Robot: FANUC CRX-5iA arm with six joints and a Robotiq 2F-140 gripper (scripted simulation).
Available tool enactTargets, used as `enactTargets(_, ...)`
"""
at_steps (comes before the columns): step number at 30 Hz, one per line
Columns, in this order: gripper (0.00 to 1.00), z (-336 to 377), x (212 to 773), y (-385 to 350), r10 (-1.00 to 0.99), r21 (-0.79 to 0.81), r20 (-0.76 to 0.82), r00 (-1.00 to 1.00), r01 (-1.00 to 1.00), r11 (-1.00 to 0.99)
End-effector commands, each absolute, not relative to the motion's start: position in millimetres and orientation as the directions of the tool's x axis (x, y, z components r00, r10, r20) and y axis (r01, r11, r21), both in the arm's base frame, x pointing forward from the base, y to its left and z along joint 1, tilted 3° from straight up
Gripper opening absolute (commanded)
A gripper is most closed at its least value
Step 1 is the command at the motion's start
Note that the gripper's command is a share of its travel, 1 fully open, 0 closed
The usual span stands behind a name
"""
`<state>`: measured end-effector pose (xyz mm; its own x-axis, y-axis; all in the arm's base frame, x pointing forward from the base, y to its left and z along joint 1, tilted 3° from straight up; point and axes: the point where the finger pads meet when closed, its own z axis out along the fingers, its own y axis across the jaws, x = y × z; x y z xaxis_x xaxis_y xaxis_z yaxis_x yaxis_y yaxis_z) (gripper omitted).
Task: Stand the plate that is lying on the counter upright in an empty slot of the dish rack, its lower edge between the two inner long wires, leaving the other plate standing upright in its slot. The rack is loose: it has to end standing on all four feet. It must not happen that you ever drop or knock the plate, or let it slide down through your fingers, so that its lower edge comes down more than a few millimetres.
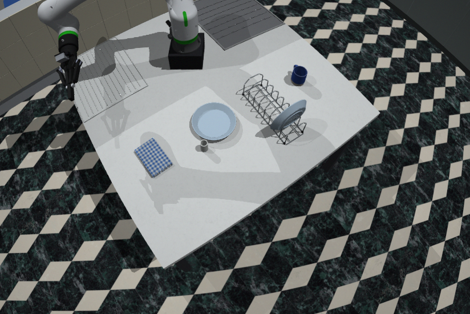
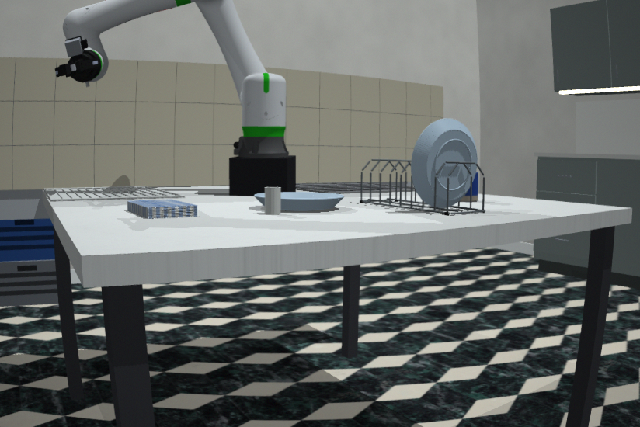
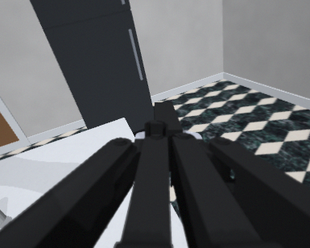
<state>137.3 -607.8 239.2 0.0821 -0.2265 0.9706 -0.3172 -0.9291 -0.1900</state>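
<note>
A pale blue plate point(image 1: 213, 121) lies flat on the white counter near its middle; it also shows in the exterior view point(image 2: 300, 200). The wire dish rack point(image 1: 271, 107) stands to its right on the counter, with a second pale blue plate point(image 1: 289, 115) standing upright in a slot near the rack's front end point(image 2: 444, 162). The other slots look empty. My gripper point(image 1: 69, 92) point(image 2: 57, 71) is shut and empty, high above the counter's far left edge, far from both plates. In the wrist view the closed fingers point(image 3: 163, 110) fill the frame.
A small grey cup point(image 1: 203, 145) stands right in front of the lying plate. A blue checked cloth point(image 1: 153, 157) lies to the left. A dark blue mug point(image 1: 298, 74) stands behind the rack. A wire grid point(image 1: 108, 76) lies at the far left, a grey mat point(image 1: 236, 16) behind the arm's base.
</note>
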Motion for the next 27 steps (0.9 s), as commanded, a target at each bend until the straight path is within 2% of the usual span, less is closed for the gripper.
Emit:
enactTargets(1,0.1,240.1,137.3,-608.0,-0.225,-0.188,0.971,0.082,-0.317,-0.929)
enactTargets(17,0.1,240.1,137.3,-608.0,-0.225,-0.188,0.971,0.082,-0.317,-0.929)
enactTargets(18,1.0,240.1,137.3,-608.0,-0.225,-0.188,0.971,0.082,-0.317,-0.929)
enactTargets(27,1.0,237.9,143.8,-603.7,-0.169,-0.129,0.979,0.11,-0.304,-0.944)
